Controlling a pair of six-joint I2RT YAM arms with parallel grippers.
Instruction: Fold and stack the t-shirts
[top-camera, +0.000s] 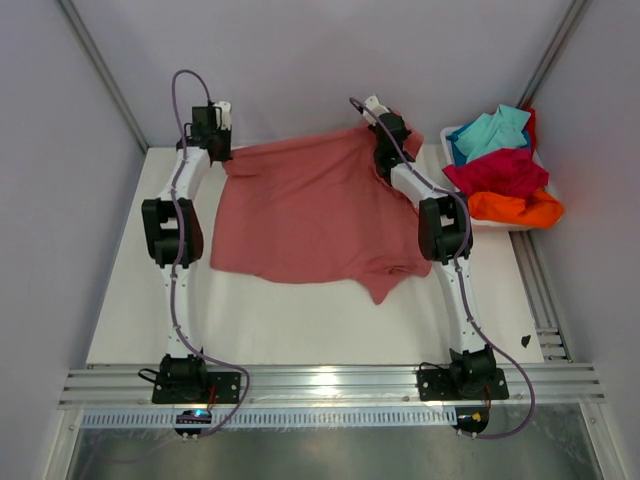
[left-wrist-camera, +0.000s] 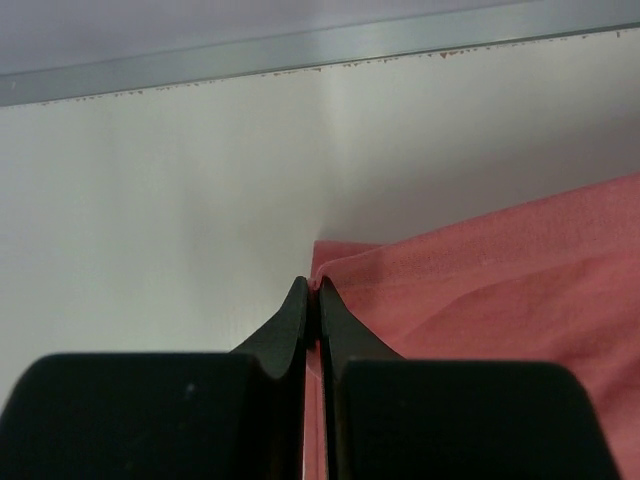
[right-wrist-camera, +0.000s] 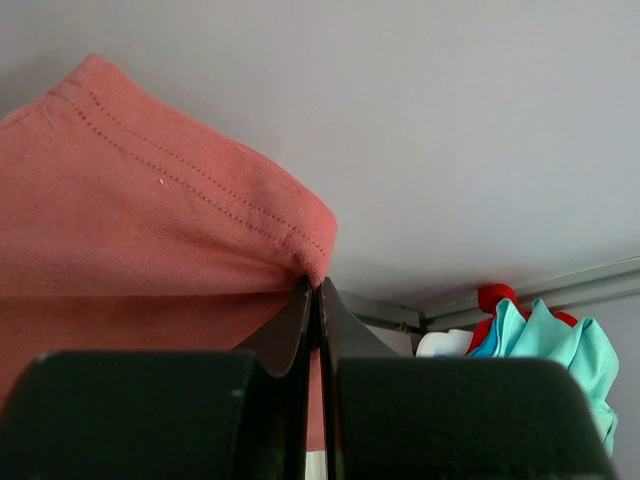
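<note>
At the far side of the table (top-camera: 300, 330), left gripper (left-wrist-camera: 312, 290) and right gripper (right-wrist-camera: 316, 285) each clamp a corner of the soft, creased salmon-pink t-shirt (top-camera: 310, 215); crumpled tees (top-camera: 495, 172) heap in a plastic tub (top-camera: 452, 135).

Robot lab: a boxed-in bench-top test cell.

Left arm (top-camera: 172, 235) and right arm (top-camera: 447, 240) are bolted side by side to an aluminium rail (top-camera: 330, 383) at the near edge of a white table (top-camera: 300, 330), with cables (top-camera: 178, 95) looping loose along both. Plain pale walls (top-camera: 60, 200) close in the table on three sides, with bare metal struts (top-camera: 100, 70) at the back corners and a slotted track (top-camera: 540, 300) down the right edge. The left wrist view shows the white top meeting a metal strip at the wall foot. Props are a pink tee (top-camera: 310, 210) spread over the table and coloured tees (top-camera: 505, 175) heaped in a white tub (top-camera: 449, 135).
</note>
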